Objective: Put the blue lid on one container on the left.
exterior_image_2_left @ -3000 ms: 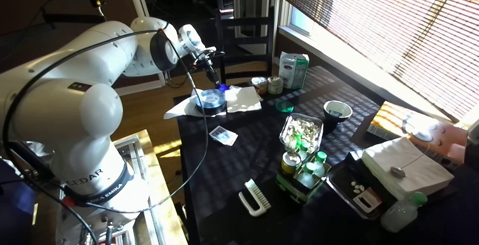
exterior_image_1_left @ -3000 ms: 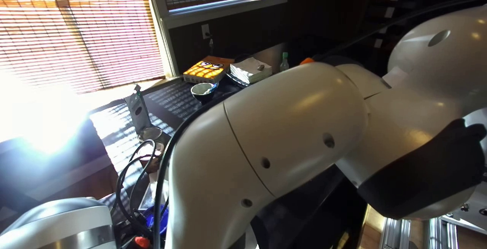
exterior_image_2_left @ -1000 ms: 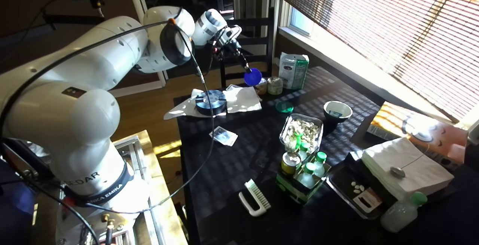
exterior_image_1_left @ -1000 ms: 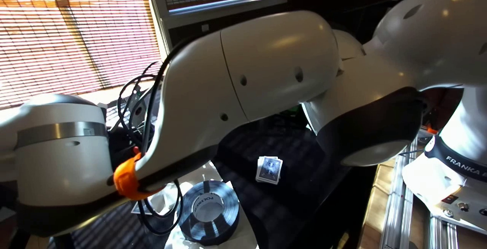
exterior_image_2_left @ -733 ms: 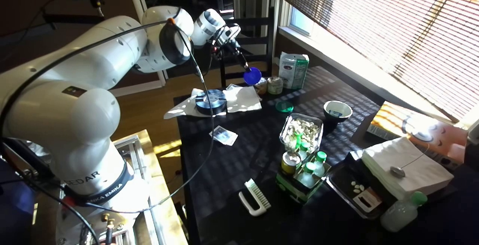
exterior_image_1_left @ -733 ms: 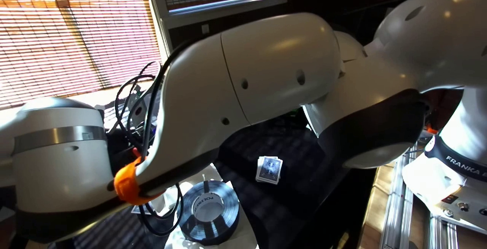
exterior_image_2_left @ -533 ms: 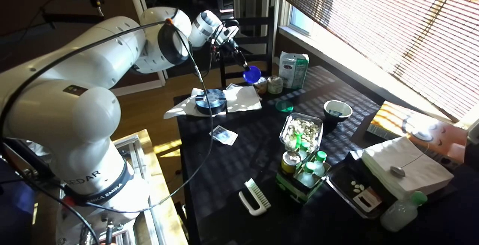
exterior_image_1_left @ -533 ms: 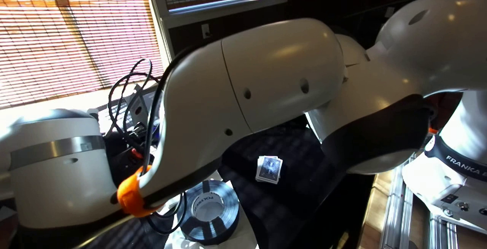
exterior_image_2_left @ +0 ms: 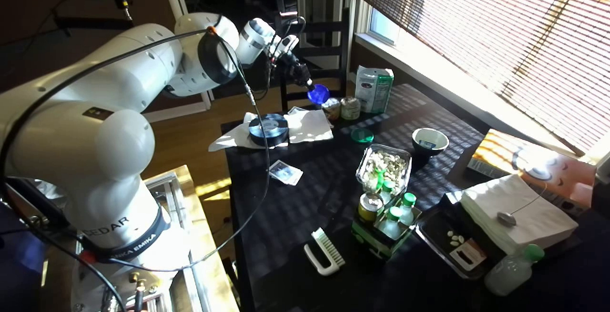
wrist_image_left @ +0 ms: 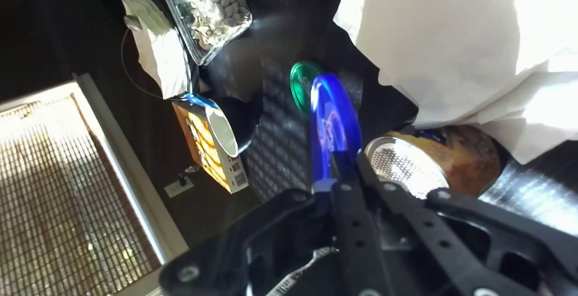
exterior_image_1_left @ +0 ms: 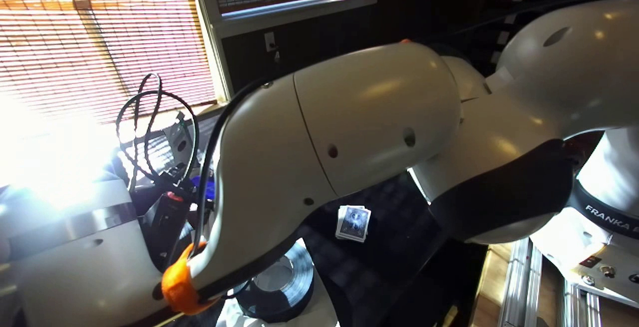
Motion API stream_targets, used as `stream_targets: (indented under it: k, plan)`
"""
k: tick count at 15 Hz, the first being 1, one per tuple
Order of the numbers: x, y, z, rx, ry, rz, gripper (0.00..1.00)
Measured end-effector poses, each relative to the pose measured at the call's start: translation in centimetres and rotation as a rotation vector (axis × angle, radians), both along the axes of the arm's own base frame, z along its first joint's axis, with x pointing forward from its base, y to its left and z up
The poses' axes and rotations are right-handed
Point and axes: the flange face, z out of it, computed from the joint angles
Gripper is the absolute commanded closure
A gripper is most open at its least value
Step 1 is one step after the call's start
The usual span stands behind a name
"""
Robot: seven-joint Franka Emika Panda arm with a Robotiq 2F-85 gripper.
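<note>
The blue lid [exterior_image_2_left: 318, 94] is held by its edge in my gripper [exterior_image_2_left: 310, 85]. In the wrist view the lid [wrist_image_left: 336, 119] is steeply tilted, and my gripper [wrist_image_left: 354, 158] is nearly closed with the lid's rim between the fingertips. The left container [exterior_image_2_left: 333, 111], pale with a brown-orange side, stands just below and beside the lid, which hides part of its top. The wrist view shows this container [wrist_image_left: 469, 158] to the right of the fingers, with a shiny perforated top surface. A second, paler container [exterior_image_2_left: 350, 109] stands touching or close on its right.
A standing silver-green bag [exterior_image_2_left: 375, 90] is behind the containers. A tape roll [exterior_image_2_left: 269, 130] sits on white paper [exterior_image_2_left: 312, 128] to their left. A green lid [exterior_image_2_left: 362, 135], a bowl [exterior_image_2_left: 430, 141] and a clear tray of seeds [exterior_image_2_left: 384, 166] lie nearer.
Over three seconds my gripper has carried the blue lid from behind the tape roll up to the containers. In the last half second it shifts slightly left and the lid turns a little.
</note>
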Motion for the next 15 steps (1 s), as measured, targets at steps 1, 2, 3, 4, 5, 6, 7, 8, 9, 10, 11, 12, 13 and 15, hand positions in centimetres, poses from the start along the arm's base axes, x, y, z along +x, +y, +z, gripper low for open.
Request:
stream_targets:
  k: [1,2,3,4,5,6,7,8,9,10,11,12,13,15]
  plan:
    - [0.1,-0.1,0.1,-0.016,0.042,0.027,0.99]
    - [0.2,-0.2,0.2,-0.032,0.085,0.055,0.99]
    - [0.4,-0.3,0.5,-0.044,0.12,0.077,0.96]
    - [0.6,-0.5,0.8,-0.051,0.144,0.092,0.96]
    - [0.9,-0.7,1.1,-0.055,0.158,0.1,0.96]
    - [1.0,-0.8,1.3,-0.057,0.166,0.103,0.96]
    - [1.1,-0.9,1.3,-0.058,0.17,0.104,0.96]
    - [1.1,-0.9,1.3,-0.059,0.172,0.105,0.96]
    - [1.1,-0.9,1.3,-0.059,0.173,0.106,0.96]
    - [1.1,-0.9,1.3,-0.059,0.173,0.106,0.96]
    - [1.1,-0.9,1.3,-0.059,0.173,0.107,0.96]
    - [1.1,-0.9,1.3,-0.059,0.173,0.107,0.96]
    - [1.1,-0.9,1.3,-0.059,0.173,0.107,0.96]
    - [1.1,-0.9,1.3,-0.059,0.173,0.107,0.99]
